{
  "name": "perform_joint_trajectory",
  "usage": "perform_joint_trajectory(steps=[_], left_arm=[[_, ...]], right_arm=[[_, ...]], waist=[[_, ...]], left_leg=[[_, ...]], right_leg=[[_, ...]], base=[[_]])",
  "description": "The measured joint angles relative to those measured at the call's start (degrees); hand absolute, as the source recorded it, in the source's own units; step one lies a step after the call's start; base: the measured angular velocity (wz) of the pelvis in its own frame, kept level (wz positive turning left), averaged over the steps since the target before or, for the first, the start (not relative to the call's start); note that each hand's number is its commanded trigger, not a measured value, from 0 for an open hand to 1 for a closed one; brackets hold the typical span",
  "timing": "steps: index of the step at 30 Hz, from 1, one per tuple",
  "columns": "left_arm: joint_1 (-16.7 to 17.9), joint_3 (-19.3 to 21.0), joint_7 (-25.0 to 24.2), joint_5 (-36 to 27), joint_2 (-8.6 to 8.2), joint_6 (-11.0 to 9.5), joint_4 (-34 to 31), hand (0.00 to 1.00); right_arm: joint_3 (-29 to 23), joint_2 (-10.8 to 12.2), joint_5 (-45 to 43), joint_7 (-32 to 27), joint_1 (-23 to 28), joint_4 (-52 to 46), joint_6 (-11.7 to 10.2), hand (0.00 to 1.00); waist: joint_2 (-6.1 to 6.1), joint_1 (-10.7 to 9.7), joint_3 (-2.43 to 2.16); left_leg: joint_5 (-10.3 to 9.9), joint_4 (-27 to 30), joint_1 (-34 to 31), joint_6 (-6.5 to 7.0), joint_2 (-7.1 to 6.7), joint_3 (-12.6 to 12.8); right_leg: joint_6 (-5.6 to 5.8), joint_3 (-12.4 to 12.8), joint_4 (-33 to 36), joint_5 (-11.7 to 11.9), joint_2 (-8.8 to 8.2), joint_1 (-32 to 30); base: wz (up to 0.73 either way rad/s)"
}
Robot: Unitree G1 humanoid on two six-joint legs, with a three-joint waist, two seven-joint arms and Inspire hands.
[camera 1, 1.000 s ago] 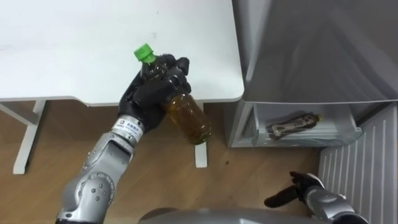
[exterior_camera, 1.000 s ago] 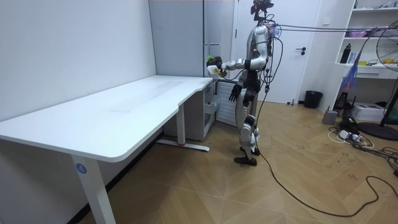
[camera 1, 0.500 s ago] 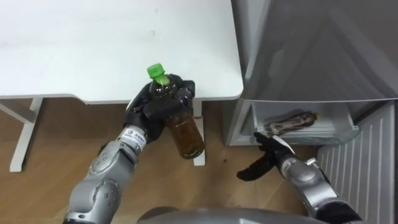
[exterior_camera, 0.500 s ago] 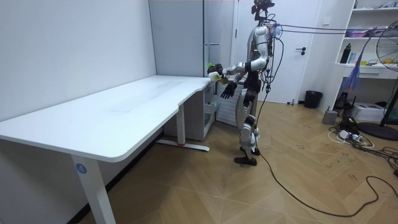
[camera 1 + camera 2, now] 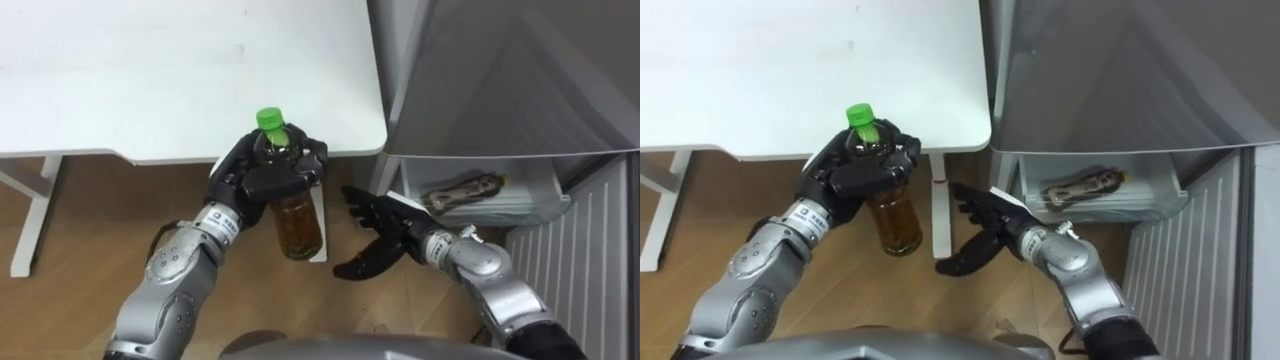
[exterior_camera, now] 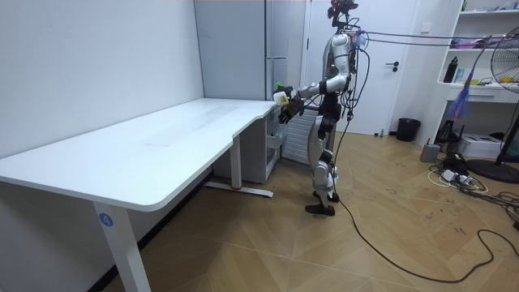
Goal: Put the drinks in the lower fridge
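A smooth white table fills the upper left of the eye view above a wood floor. The grey fridge is at two o'clock and its lower fridge drawer stands open at four o'clock, a second bottle lying flat inside. Within the last second the right hand has risen from the bottom edge to three o'clock of the tea bottle, fingers spread and empty. Meanwhile the left hand, wrapped round the bottle's shoulder, has swung it from tilted to nearly upright. This looks like a hand-over toward the drawer side. The bottle is clear rounded plastic holding amber liquid, topped by a green cap
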Motion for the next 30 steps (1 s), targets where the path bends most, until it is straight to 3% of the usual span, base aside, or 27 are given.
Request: perform_joint_trajectory(steps=[6, 14, 30], left_arm=[[-0.32, -2.98, -0.17, 3.64, -0.05, -1.01, 0.0, 1.0], [-1.66, -4.68, -4.64, 9.0, -0.08, -1.52, 0.0, 1.0], [-2.48, -9.09, -6.09, 8.89, 0.17, -1.81, 0.0, 1.0]], right_arm=[[2.87, -0.43, 1.92, 3.36, 0.01, -1.42, -0.53, 0.0], [3.21, -0.19, 10.19, 9.6, -0.02, -2.58, -0.58, 0.0], [5.28, -1.17, 18.48, 12.78, -0.07, -2.65, -0.65, 0.0]], waist=[[-0.07, 0.3, -0.04], [-0.09, 0.02, -0.06], [0.07, 0.01, -0.14]], left_leg=[[0.02, -0.11, 0.42, 0.01, 0.17, 1.27], [0.01, -0.16, 0.37, 0.02, 0.22, 1.83], [0.09, -0.73, -0.18, 0.13, 0.2, 2.25]], right_leg=[[0.0, 0.92, 0.48, 0.0, -0.03, -0.59], [0.0, 1.5, 0.46, 0.0, -0.05, -0.77], [0.01, 1.52, 0.46, 0.01, -0.12, -1.68]], base=[[-0.11], [-0.03], [0.0]])
